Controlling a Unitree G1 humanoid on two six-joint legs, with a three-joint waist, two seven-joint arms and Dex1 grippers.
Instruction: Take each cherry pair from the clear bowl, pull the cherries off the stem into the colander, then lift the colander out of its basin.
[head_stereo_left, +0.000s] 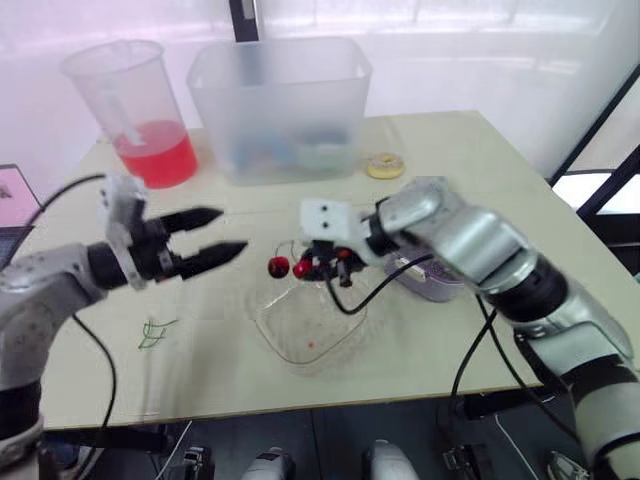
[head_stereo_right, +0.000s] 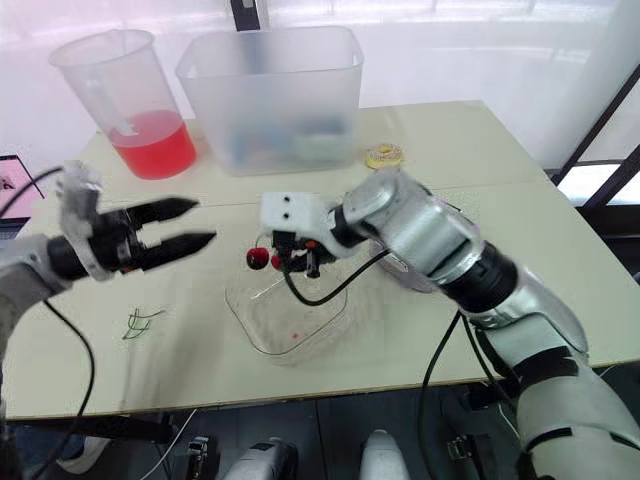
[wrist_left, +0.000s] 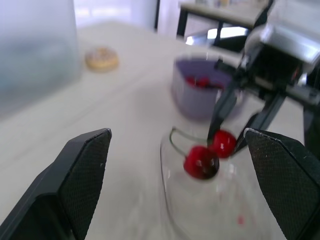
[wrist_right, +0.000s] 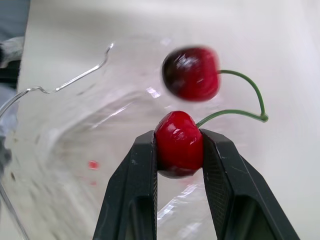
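My arm (head_stereo_left: 470, 235) hides half the round purple colander (head_stereo_left: 436, 286). My right gripper (wrist_right: 179, 142) holds one cherry of the red cherry pair (wrist_left: 202, 162). My left gripper (head_stereo_left: 231, 230) is wide open over the pale desk (head_stereo_left: 450, 150).

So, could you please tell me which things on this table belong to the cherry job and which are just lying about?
Job: cherry pair, pinched by the right end effector; clear bowl; colander in its basin; open left end effector.
Lying about: jug of red liquid; large translucent tub; yellow ring; loose green stems.
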